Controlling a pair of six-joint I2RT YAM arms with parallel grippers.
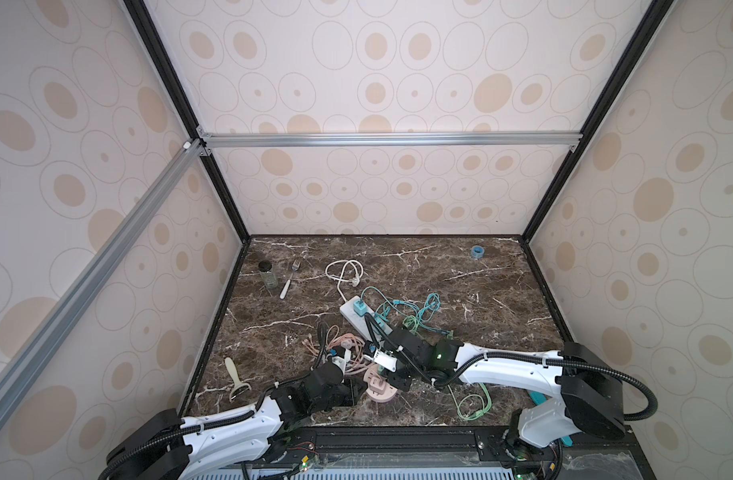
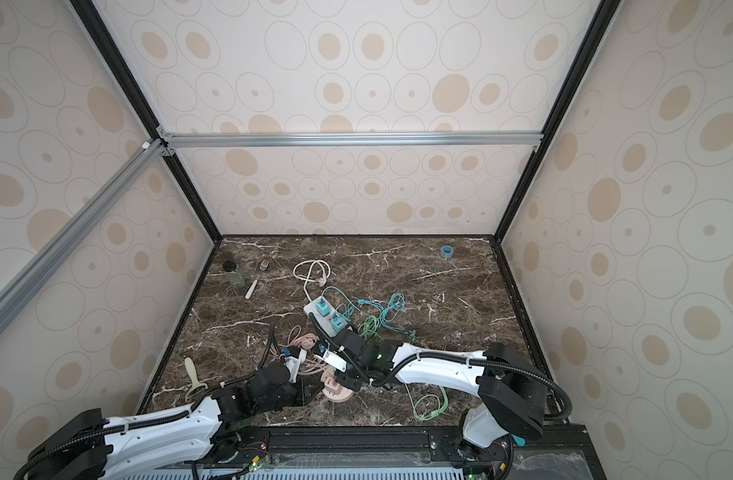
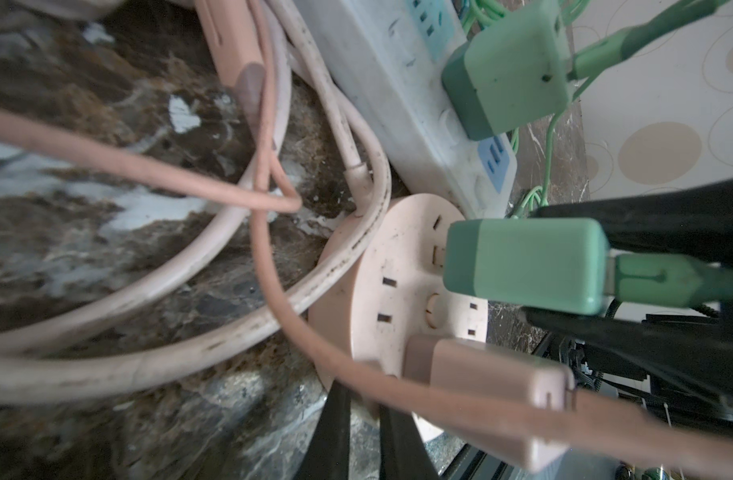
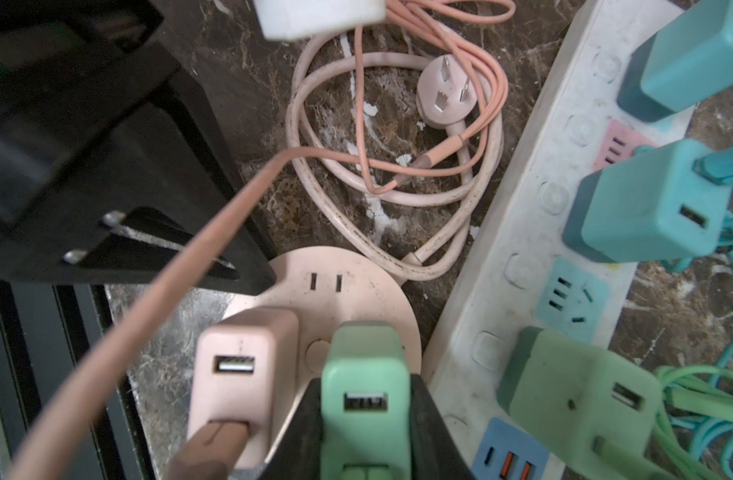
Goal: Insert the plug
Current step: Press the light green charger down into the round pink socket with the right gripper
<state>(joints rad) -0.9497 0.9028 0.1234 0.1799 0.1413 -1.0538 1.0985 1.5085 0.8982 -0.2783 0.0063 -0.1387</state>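
Near the front edge of the marble table, the right gripper has the green plug clamped between its black fingers, one on each flank. The plug is a rounded mint-green block with a darker green band round its base. The outer face has an empty USB port, and beside that a green cable connector is pushed into a second port. It stands over the face of the round pink socket hub, close beside a pink adapter that already sits in the hub. No prongs show between plug and hub, but I cannot tell from here whether it is pushed all the way home.

The hub lies against the near end of a grubby white power strip, which carries two teal adapters and another green one. A pink cable runs from the pink adapter across the hub.

The left gripper is down at the hub's rim on the side away from the strip, fingers drawn together. I cannot tell whether they pinch the rim or only press beside it.
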